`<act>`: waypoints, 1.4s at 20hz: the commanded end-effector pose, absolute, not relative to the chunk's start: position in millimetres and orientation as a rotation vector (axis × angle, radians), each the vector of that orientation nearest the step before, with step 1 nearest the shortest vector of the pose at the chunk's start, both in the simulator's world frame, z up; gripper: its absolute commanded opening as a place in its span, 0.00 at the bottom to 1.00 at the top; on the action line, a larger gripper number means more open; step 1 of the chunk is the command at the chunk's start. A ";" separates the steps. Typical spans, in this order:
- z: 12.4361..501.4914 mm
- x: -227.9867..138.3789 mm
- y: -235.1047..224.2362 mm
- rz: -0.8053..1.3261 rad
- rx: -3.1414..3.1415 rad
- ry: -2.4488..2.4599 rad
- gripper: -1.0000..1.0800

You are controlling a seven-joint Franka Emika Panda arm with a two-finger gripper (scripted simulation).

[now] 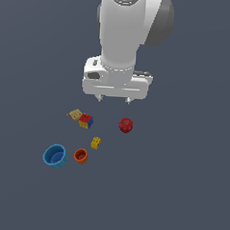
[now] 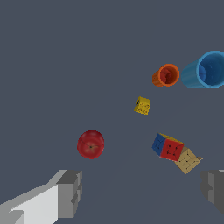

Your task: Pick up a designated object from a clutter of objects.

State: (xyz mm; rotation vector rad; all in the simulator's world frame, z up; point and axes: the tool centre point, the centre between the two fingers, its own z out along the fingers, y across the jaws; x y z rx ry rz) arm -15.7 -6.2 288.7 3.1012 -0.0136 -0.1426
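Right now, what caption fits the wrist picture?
Open fingers hang above a yellow brick, red apple and two cups.

Arm (image 1: 124, 28): glossy white rounded casing, thick cylindrical link, darker grey joint cap at the side and grey dome on top. Wrist block below is white and boxy, with a round dark grey socket on its face at the exterior view's left and a dark seam near the other end. Hand (image 1: 113, 100): two short pale grey fingertips under the block. In the wrist view, fingers (image 2: 68, 192) are blocky grey pads, one on a white angular mount.
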 end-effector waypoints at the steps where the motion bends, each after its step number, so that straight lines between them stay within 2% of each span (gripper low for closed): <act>1: 285.0 -14.1 -7.3 -0.141 3.103 -0.021 0.96; 10: 244.3 2.4 -20.0 -0.115 3.117 -0.107 0.96; 19: 164.6 22.5 -49.1 -0.063 3.127 -0.283 0.96; 28: 97.6 26.8 -77.1 -0.018 3.113 -0.438 0.96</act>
